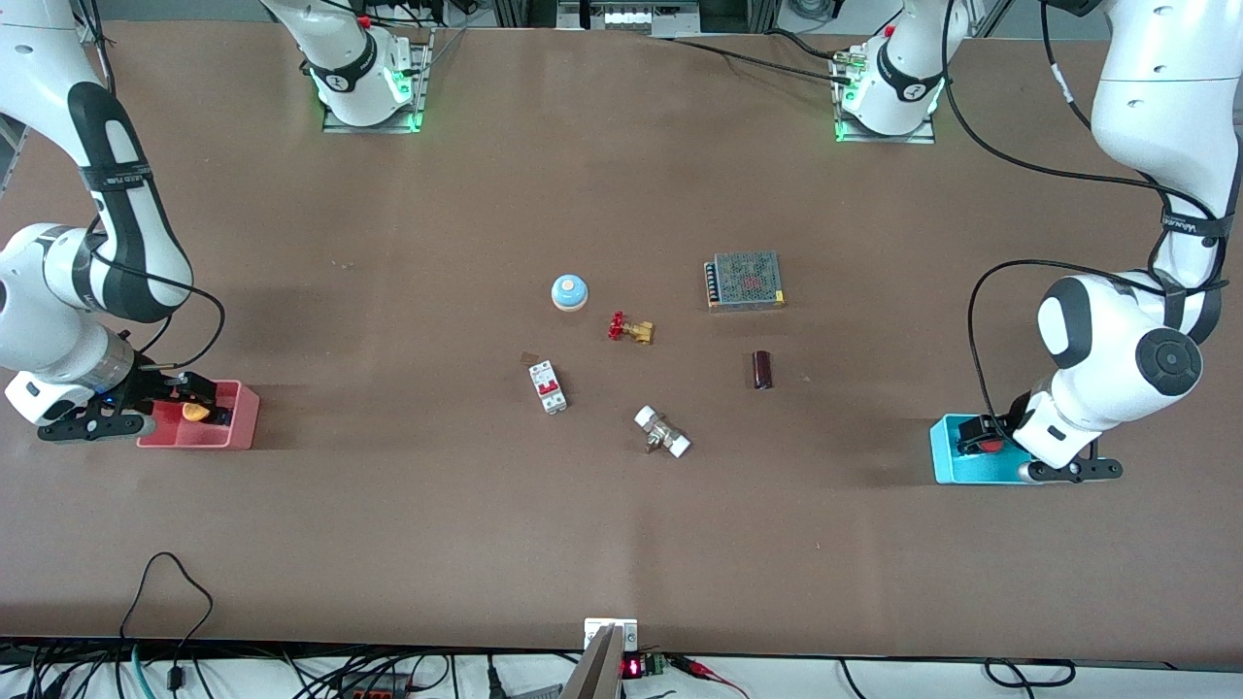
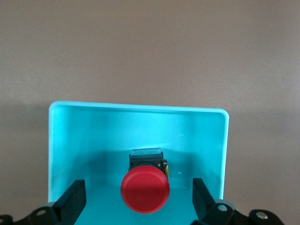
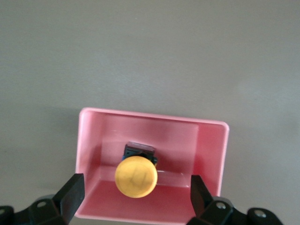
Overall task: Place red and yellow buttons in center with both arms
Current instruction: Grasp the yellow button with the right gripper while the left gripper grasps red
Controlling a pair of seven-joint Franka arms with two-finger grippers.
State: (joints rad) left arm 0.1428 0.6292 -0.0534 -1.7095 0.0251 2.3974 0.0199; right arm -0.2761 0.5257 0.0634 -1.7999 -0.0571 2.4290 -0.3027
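The red button (image 2: 145,191) stands in the cyan bin (image 2: 140,107) at the left arm's end of the table; it also shows in the front view (image 1: 991,446). My left gripper (image 2: 139,200) is open over that bin (image 1: 944,456), its fingers well clear on either side of the red cap. The yellow button (image 3: 136,176) stands in the pink bin (image 3: 150,115) at the right arm's end, also seen in the front view (image 1: 195,412). My right gripper (image 3: 136,193) is open over the pink bin (image 1: 245,427), its fingers apart on either side of the yellow cap.
Around the table's middle lie a blue dome on a cream base (image 1: 569,292), a red-handled brass valve (image 1: 629,328), a white and red breaker (image 1: 549,386), a white-ended fitting (image 1: 662,431), a dark cylinder (image 1: 762,370) and a metal mesh box (image 1: 745,280).
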